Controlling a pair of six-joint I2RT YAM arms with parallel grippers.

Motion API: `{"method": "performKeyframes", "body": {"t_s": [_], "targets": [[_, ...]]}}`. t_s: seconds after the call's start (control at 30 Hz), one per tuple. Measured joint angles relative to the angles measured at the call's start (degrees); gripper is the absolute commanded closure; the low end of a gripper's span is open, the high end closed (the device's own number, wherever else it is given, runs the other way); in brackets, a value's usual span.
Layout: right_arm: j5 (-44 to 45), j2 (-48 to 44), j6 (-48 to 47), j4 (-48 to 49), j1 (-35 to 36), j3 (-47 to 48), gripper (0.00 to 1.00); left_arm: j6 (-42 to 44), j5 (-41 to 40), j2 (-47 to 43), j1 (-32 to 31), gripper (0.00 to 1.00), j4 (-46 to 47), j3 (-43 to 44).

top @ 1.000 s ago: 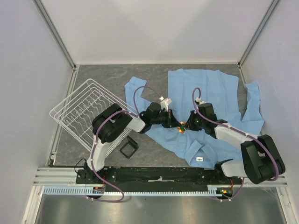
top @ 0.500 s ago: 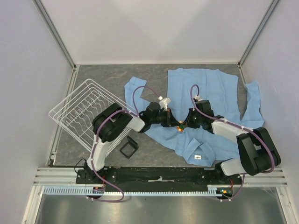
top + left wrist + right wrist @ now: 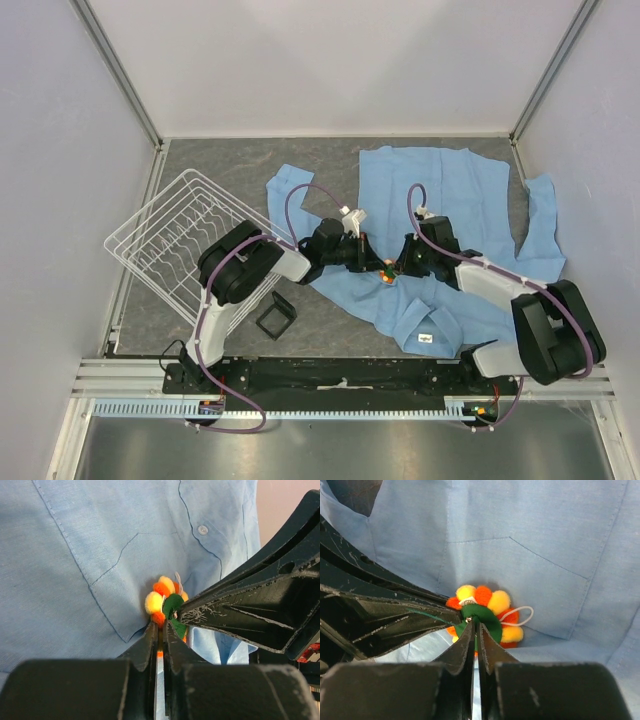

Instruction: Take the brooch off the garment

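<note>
Two claws meet on a small round flower-shaped brooch (image 3: 388,276) of orange, yellow and red fluff, sitting on a large light blue collared cloth shirt (image 3: 450,195).

From above, the shirt lies spread over the right half of the grey speckled desk (image 3: 220,160), and the brooch sits near the frame's centre, by the pocket seam. The left claw (image 3: 373,265) reaches in from the left, its jaws nearly together with a sliver of orange petal between them. The right claw (image 3: 400,270) comes from the right, pinched shut on the brooch's green backing. A white wire rack (image 3: 180,235) stands at the left, and a black square frame (image 3: 275,317) lies below it.
</note>
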Motion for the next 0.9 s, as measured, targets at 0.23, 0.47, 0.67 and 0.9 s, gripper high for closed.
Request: {"method": "performKeyframes", "body": {"t_s": [0.23,0.47,0.67,0.9], "targets": [[0.52,-5.53,-1.95,-5.22,-0.33,-0.92,0.79,0.0,1.18,0.04,-0.31,0.98,-0.13,0.44],[1.55,-7.52,-3.37,-8.0,-0.37,-0.87,0.78,0.0,1.4,0.04,-0.31,0.98,-0.24,0.52],[1.11,-5.53,-4.0,-7.02,-0.37,-0.87,0.78,0.0,1.62,0.09,-0.31,0.98,-0.33,0.63],[-0.04,-3.85,-4.48,-5.33,-0.37,-0.87,0.82,0.0,1.7,0.26,-0.28,0.98,-0.35,0.76]]}}
